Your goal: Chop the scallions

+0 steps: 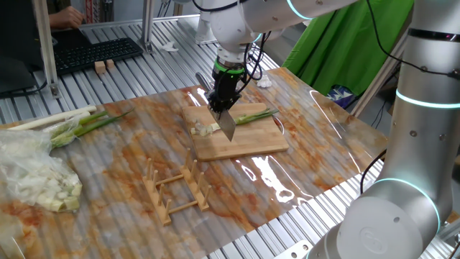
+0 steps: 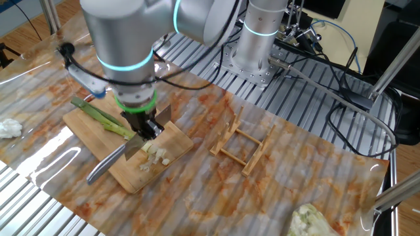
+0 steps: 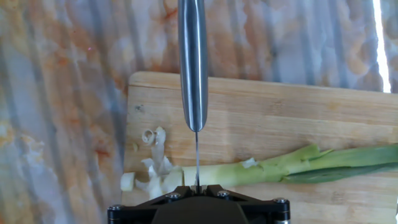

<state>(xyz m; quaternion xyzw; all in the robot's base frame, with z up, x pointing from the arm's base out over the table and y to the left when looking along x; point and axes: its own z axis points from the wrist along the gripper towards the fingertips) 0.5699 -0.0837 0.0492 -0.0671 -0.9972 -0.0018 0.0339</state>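
I see my gripper [image 1: 223,103] clamped narrow on the knife [image 3: 193,62], blade edge down on the scallions [image 3: 273,169] atop the cutting board [image 1: 248,144] mid-counter.

**Around the work area**

A wooden rack [image 1: 175,189] lies flat on the marbled mat [image 1: 115,165], just beside the board [image 1: 244,140]. At the mat's far corner lies a bundle of whole stalks [image 1: 61,122], and near it a pale heap in clear plastic [image 1: 36,176]. A white wad [image 2: 9,127] sits at the mat's edge. Beyond, a keyboard [image 1: 97,54] rests on the slatted table [image 1: 165,65], with 2 small blocks [image 1: 104,66] next to it.
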